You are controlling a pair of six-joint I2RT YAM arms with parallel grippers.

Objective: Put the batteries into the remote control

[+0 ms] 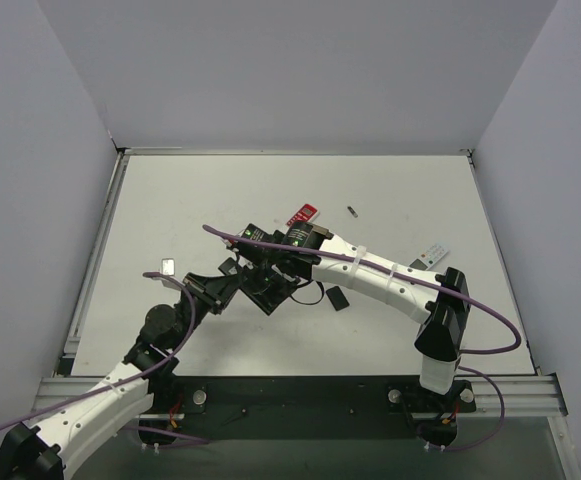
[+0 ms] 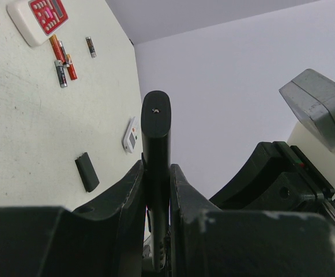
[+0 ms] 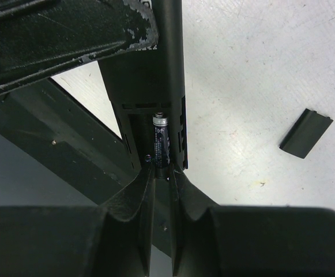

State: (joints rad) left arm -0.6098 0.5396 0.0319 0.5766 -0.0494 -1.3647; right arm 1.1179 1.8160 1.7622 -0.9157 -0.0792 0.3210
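Observation:
My left gripper (image 2: 155,173) is shut on the long black remote control (image 2: 155,133) and holds it edge-on above the table, near the middle in the top view (image 1: 273,292). In the right wrist view the remote's (image 3: 170,69) battery bay faces the camera with its cover off. One dark battery (image 3: 160,141) lies in the bay, its near end pinched between the shut tips of my right gripper (image 3: 161,170). Several loose reddish-orange batteries (image 2: 60,57) lie on the table, and one more battery (image 2: 90,46) lies apart from them.
The black battery cover (image 3: 305,134) lies flat on the table right of the remote. A red-and-white calculator (image 2: 40,17) sits beside the loose batteries. A small white-grey remote (image 1: 433,254) lies at the right. The small pale object (image 1: 166,266) at the left is my left arm's wrist camera.

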